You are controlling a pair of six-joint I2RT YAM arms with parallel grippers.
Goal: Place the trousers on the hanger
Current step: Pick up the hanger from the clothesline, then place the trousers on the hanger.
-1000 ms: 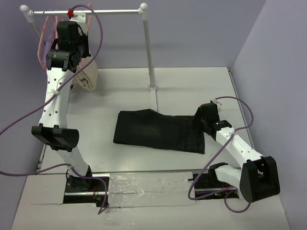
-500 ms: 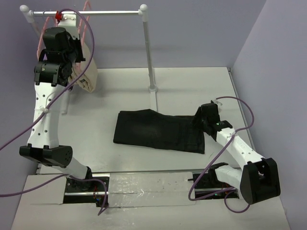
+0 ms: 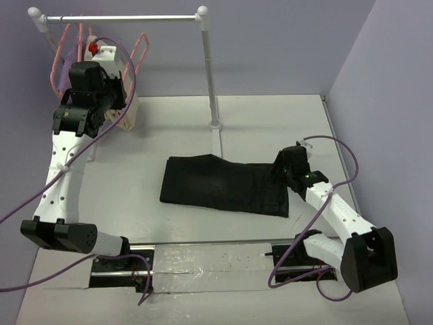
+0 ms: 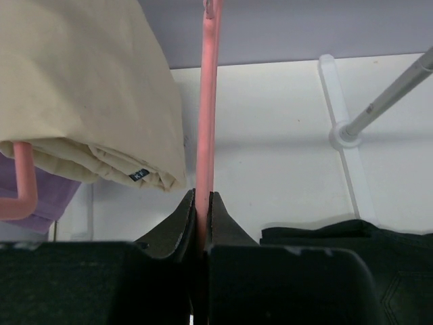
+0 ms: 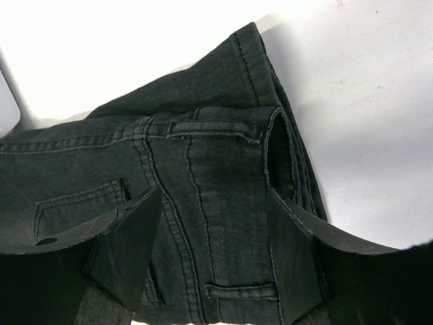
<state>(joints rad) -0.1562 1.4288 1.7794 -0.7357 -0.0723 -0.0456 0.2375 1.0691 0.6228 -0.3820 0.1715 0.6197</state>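
The trousers point(image 3: 223, 186) are lying folded flat on the tabletop point(image 3: 270, 115), long axis running left to right with the waistband pointing toward the right arm, and are not yet on the hanger point(image 4: 206, 101). The right hand point(image 5: 215, 196) is hovering spread apart over that waistband, while the left hand point(image 4: 201, 196) is clamping the pink hanger near the rail point(image 3: 122, 17).

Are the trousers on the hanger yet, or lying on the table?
Off the hanger: the trousers lie folded flat on the table, while the hanger is pinched in the left hand, apart from them.
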